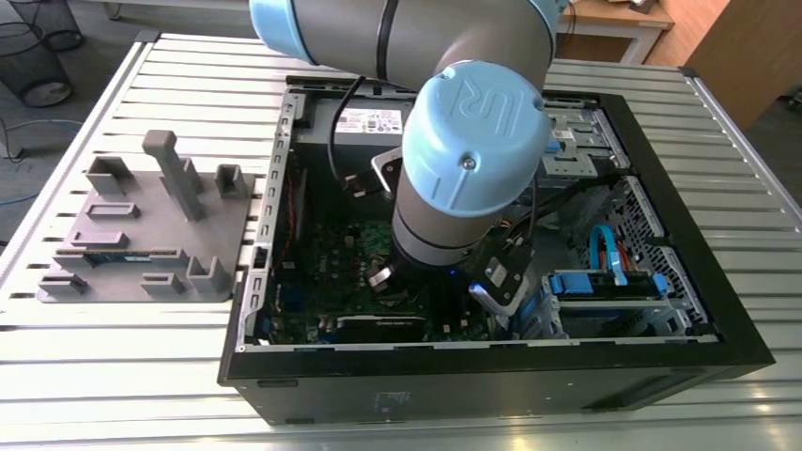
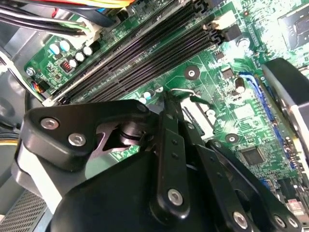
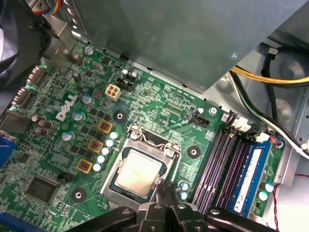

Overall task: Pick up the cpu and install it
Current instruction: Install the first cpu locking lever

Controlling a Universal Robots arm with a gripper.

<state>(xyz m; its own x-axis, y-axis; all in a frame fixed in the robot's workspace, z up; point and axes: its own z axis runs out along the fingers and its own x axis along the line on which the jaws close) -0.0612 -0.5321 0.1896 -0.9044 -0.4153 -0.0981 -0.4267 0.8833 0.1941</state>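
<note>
Slatted metal table (image 1: 126,376) — open computer case (image 1: 476,376), grey fixture tray (image 1: 161,228) atop.

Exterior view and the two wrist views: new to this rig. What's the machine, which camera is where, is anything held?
The machine is one robot arm reaching into an open computer case that lies on a slatted metal table. The exterior view comes from a camera off the arm; both wrist views ride on the arm and look past its black gripper at the green motherboard. On the exterior view's left, beside the case, sits a grey holder tray. In the first wrist view the cpu, a silver square, lies in its socket, with the gripper right at its edge. It is shut and holds nothing; I cannot tell whether it touches the chip.
</note>
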